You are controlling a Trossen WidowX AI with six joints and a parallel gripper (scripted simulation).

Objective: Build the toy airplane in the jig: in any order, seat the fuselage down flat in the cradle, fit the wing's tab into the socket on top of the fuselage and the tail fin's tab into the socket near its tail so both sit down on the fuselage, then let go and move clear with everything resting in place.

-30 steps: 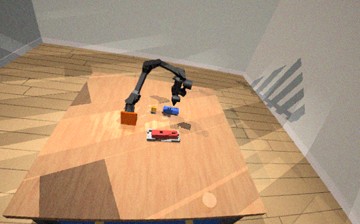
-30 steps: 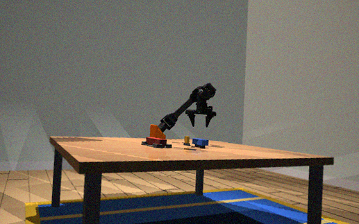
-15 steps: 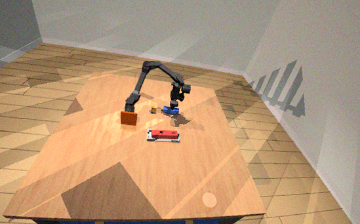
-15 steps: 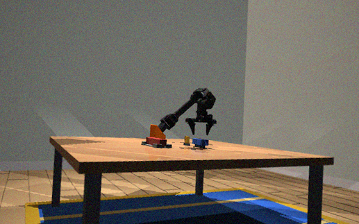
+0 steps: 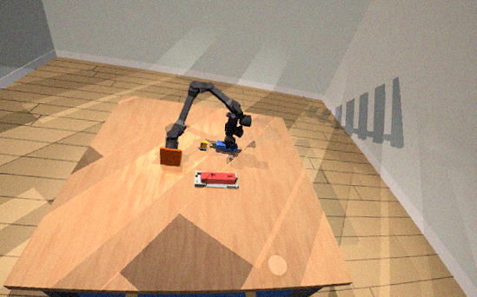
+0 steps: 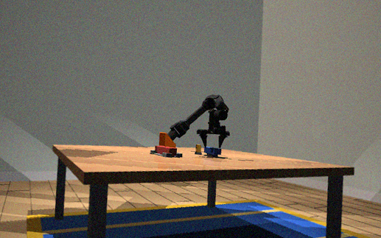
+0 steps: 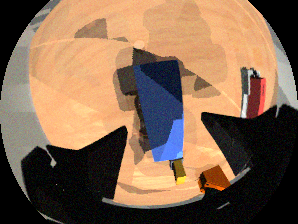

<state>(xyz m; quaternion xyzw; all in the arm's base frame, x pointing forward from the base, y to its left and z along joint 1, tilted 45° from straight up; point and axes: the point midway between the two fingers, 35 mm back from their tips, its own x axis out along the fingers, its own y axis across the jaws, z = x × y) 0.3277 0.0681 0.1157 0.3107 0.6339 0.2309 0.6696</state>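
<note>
The gripper (image 6: pixel 211 145) hangs just above the blue wing (image 6: pixel 212 151), pointing straight down, with its jaws spread wide and nothing between them. In the exterior view the two fingertips (image 6: pixel 203 142) stand apart over the wing's ends and a small gap shows below them, so they do not touch it. The wrist view has the wing (image 7: pixel 160 107) lying flat on the bench (image 7: pixel 87 70), centred between the two dark fingers.

In the top view the wing (image 5: pixel 225 146) lies on the far middle part of the bench (image 5: pixel 179 241), partly hidden by the gripper (image 5: pixel 232 145). The small yellow fin (image 5: pixel 203 145) stands just to its left, apart from it. In the exterior view the fin (image 6: pixel 198 149) is upright on the bench (image 6: pixel 221 165), again left of the wing.

The red fuselage (image 5: pixel 218 178) lies flat in the pale cradle (image 5: pixel 197 180), nearer than the wing and a little left of it, well apart from the gripper. Its long side runs left to right. At the right edge of the wrist view the fuselage (image 7: pixel 258 95) and cradle (image 7: pixel 245 94) show as a narrow strip. In the exterior view the fuselage (image 6: pixel 166 149) sits low on its cradle (image 6: pixel 167 154), in front of the arm's orange base (image 6: pixel 166 139).

The base (image 5: pixel 170 156) is left of the cradle in the top view, and the arm rises from it, arches over to the right and comes down to the wing.
</note>
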